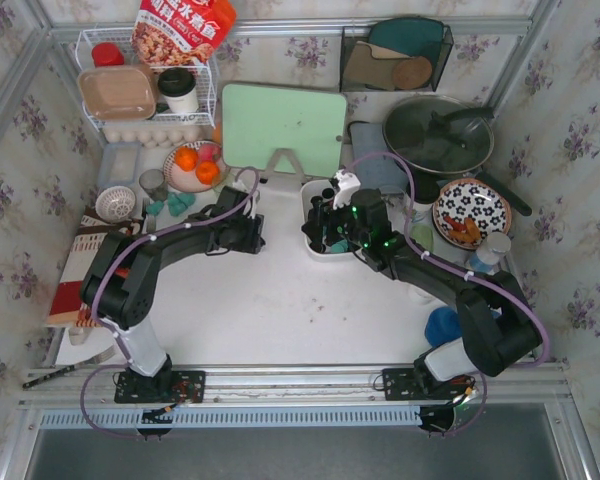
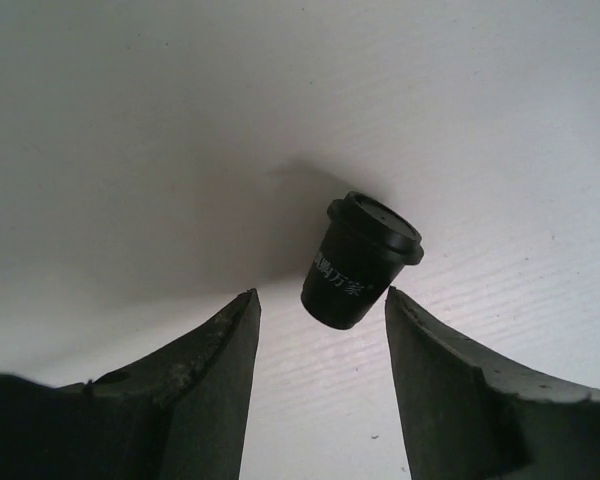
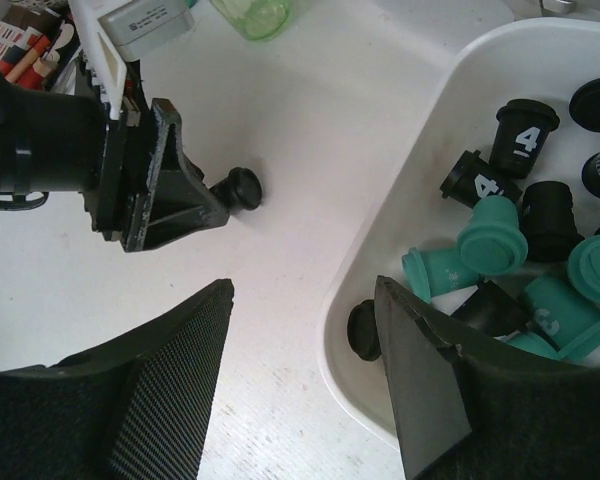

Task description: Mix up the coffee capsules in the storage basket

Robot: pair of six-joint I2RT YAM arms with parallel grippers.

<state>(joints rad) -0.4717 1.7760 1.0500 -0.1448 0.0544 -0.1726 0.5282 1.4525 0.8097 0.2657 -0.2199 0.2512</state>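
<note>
Capsule (image 2: 365, 260), black, on table (image 2: 130, 120) at mouth of open left gripper (image 2: 320, 291); right gripper (image 3: 302, 285) open over storage basket (image 3: 420, 160) rim.

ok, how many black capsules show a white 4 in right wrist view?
2, both in the storage basket: upper capsule, lower capsule lower-left of it, nearer the wall. More prints may be hidden.

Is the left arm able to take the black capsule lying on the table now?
Probably yes: the left pincer is open, and the black capsule lies on its side just at the gap, with nothing between them.
</note>
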